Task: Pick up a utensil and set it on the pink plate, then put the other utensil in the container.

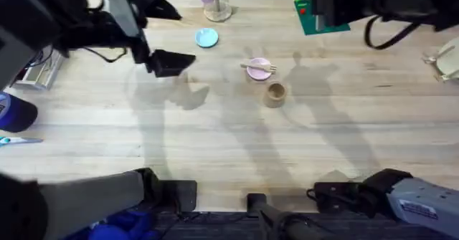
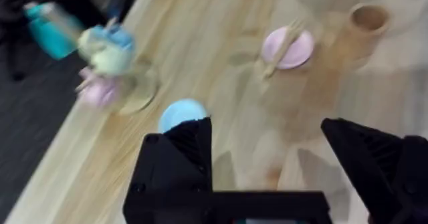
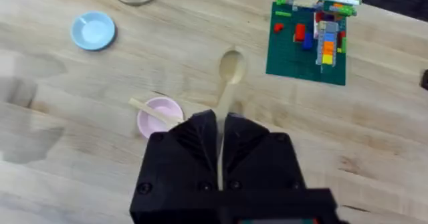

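Spoon (image 3: 231, 69) delivery is, by my reading, the step in hand, since the first half of the task looks done. Working from the biggest thing down: the wooden table (image 1: 215, 147) carries everything. A green brick baseplate (image 1: 319, 21) lies at about 1 o'clock from the pink plate, well apart from it.

The left gripper (image 1: 172, 62) hangs at about 9 o'clock from the pink plate. Its fingers are spread wide with nothing between them. The right gripper (image 3: 221, 117) has its fingers pressed together on the spoon's slim handle, and the rounded bowl sticks out ahead of the tips.

The pink plate (image 1: 257, 61) sits near the middle of the table. A light blue plate (image 1: 206, 37) lies at about 10 o'clock from it, apart. The container (image 1: 275, 94) stands upright just beside the pink plate, at about 5 o'clock, and it looks empty from the left wrist camera. The fork (image 1: 260, 69) lies across the pink plate, with both ends overhanging the rim.

The next move calls for carrying the spoon over the container's mouth. The handle should tip downward so it enters cleanly, and the fingers should part only once it is inside. The mouth is narrow and the plate close, so a sideways bump could topple the cup or knock the fork off.
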